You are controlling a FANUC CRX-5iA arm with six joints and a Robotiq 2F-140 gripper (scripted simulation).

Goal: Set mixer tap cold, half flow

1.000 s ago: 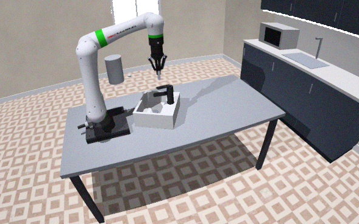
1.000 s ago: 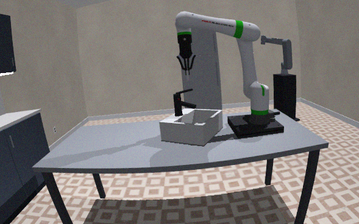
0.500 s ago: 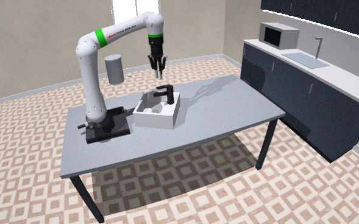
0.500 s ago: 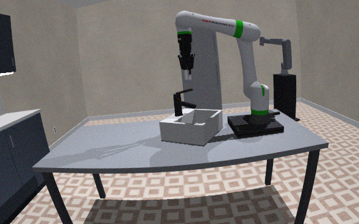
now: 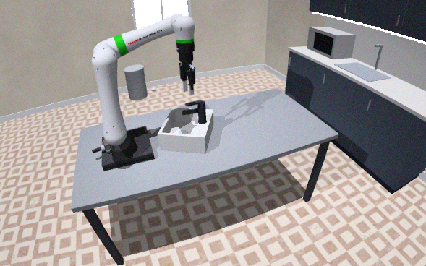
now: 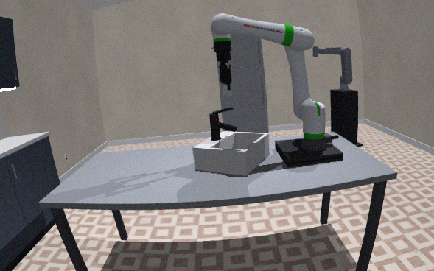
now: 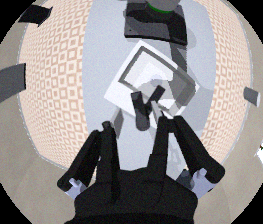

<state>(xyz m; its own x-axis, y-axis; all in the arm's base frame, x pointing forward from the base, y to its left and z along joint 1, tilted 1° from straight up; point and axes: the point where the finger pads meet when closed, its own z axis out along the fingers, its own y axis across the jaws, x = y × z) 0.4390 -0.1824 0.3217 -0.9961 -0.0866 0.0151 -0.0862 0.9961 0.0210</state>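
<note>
A black mixer tap [image 5: 201, 113] stands at the far rim of a white basin [image 5: 186, 131] on the grey table. Its lever [image 5: 193, 103] points to one side of the spout above the basin and looks slightly raised in the exterior view [image 6: 222, 110]. My gripper [image 5: 189, 87] hangs pointing down, well above the lever and apart from it. Its fingers are partly open with nothing between them. In the wrist view the gripper [image 7: 138, 127] frames the tap [image 7: 146, 104] and the basin [image 7: 148, 79] far below. I cannot make out the blue dot.
My arm's black base plate [image 5: 127, 149] sits on the table just beside the basin. A grey cylinder [image 5: 135, 82] stands behind the table. A black pedestal with a small arm [image 6: 344, 114] stands past the table's end. A kitchen counter with a microwave [image 5: 330, 41] lines the wall.
</note>
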